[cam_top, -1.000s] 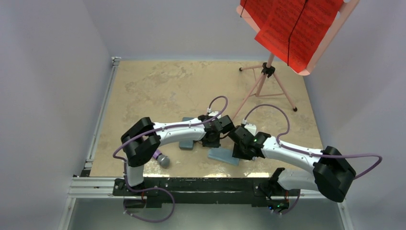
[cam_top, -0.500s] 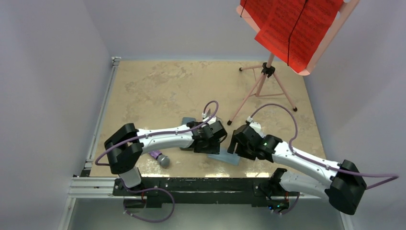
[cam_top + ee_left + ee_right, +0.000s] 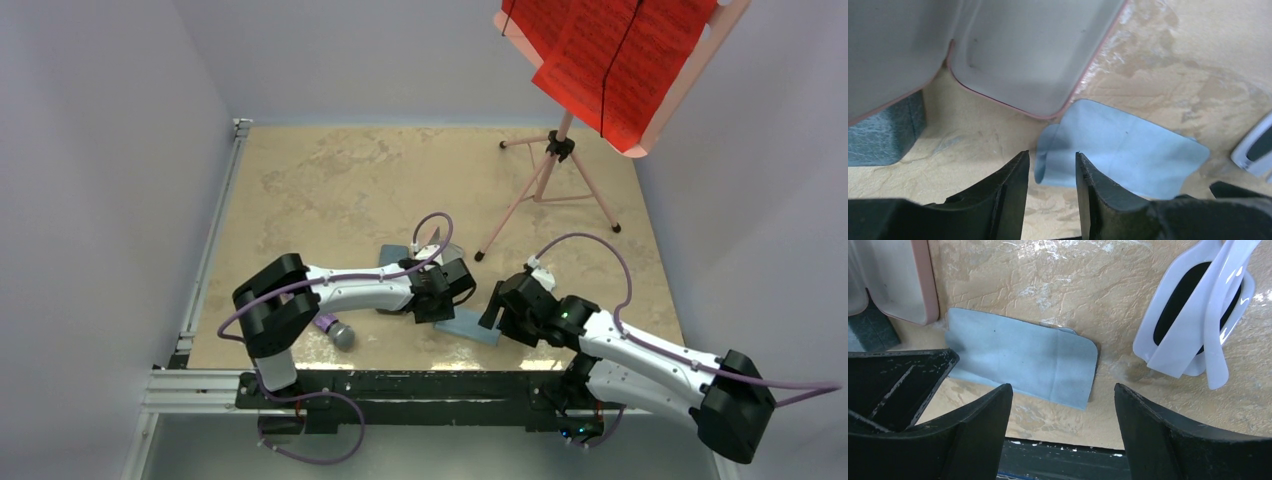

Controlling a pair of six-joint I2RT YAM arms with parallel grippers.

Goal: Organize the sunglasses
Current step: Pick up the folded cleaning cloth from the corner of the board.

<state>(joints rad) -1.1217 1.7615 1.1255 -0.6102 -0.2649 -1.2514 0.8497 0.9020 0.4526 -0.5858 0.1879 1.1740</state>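
White sunglasses (image 3: 1198,315), long axis diagonal (folded)

A light blue cloth (image 3: 1023,365) lies flat on the tan table (image 3: 350,180), one corner just beside an open pink-rimmed case (image 3: 1033,50). A grey-blue case (image 3: 883,135) sits beside that. A music stand (image 3: 560,150) holding red sheets (image 3: 610,60) stands at the far right.

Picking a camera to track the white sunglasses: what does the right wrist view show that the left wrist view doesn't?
Right wrist only: the white sunglasses almost whole, arms folded. Left wrist only: most of the open pink-rimmed case's grey inside; there the sunglasses are a sliver at the right edge. Both: the light blue cloth, the grey-blue case's corner, the pink rim.
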